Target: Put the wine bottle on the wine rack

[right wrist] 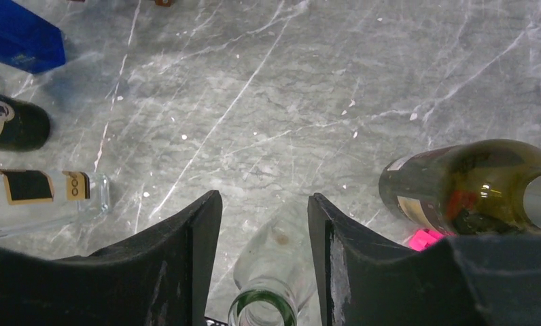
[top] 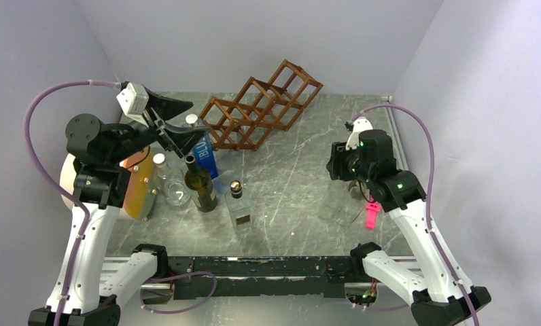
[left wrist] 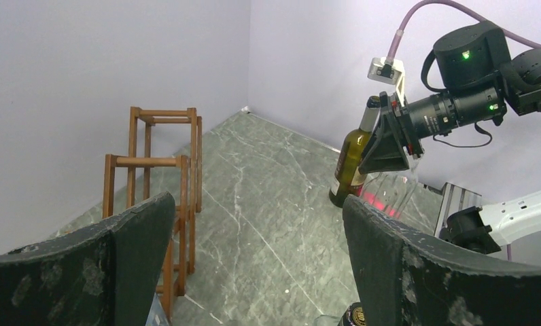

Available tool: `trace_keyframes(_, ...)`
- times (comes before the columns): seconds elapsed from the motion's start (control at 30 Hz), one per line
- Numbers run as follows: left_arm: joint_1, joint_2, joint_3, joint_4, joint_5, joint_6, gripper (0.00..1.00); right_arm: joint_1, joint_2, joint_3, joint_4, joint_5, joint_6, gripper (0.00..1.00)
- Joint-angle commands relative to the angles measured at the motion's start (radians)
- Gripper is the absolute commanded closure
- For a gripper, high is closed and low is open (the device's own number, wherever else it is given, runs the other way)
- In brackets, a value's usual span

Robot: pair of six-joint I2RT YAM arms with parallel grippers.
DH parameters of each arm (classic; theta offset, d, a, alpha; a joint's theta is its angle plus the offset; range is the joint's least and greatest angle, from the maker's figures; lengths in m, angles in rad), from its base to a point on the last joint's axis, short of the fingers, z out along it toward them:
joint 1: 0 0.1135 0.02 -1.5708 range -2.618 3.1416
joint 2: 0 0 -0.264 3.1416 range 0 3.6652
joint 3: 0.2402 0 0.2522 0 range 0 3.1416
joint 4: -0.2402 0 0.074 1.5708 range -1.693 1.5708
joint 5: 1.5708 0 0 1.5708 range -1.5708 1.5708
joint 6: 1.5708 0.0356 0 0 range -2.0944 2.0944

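One wine rack [top: 261,105] stands at the far side of the surface [top: 302,170], set slantwise toward the back wall. It is a reddish-brown open wooden frame, and I count about six square cells turned as diamonds.

There are two wine bottles. The dark green wine bottle [top: 201,185] stands upright on the near left, its mouth uncorked and a pale label on its body, just in front of the blue bottle [top: 204,153]. The olive wine bottle [left wrist: 353,163] stands upright on the right, with a pale label, close beside the right arm. Both stand on the surface, apart from the rack, and the dark green one is the nearer to it.

One blue bottle, one small square flask [top: 240,207] with a gold cap, one white-capped clear bottle [top: 161,168], and one clear glass vessel [top: 177,193] beside it complete the left cluster. An amber vessel [top: 136,189] shows partly behind the left arm. One clear bottle [right wrist: 262,309] with a green-tinged rim stands on the right, and one pink item [top: 371,214] lies near it.

The left tool [left wrist: 257,204] hangs spread wide above the left cluster, gripping nothing. The right tool [right wrist: 264,198] stands parted at a middling gap, with the clear bottle's mouth between its fingers; I see no contact.
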Motion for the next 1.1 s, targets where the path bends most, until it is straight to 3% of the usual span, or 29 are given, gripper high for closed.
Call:
trace_keyframes(0.0, -0.005, -0.009, 0.039, 0.056, -0.003, -0.01, 0.03, 0.01, 0.006, -0.03, 0.084, 0.059, 0.066, 0.46)
trace_keyframes(0.27, -0.005, -0.018, 0.036, 0.052, -0.004, 0.005, 0.03, 0.014, -0.046, -0.125, 0.161, 0.166, 0.182, 0.43)
trace_keyframes(0.67, -0.005, -0.018, 0.027, 0.062, -0.003, -0.007, 0.04, 0.016, -0.113, -0.158, 0.188, 0.048, 0.179, 0.38)
trace_keyframes(1.07, -0.005, -0.022, 0.025, 0.06, 0.008, 0.009, 0.03, 0.017, -0.148, -0.228, 0.256, -0.02, 0.173, 0.42)
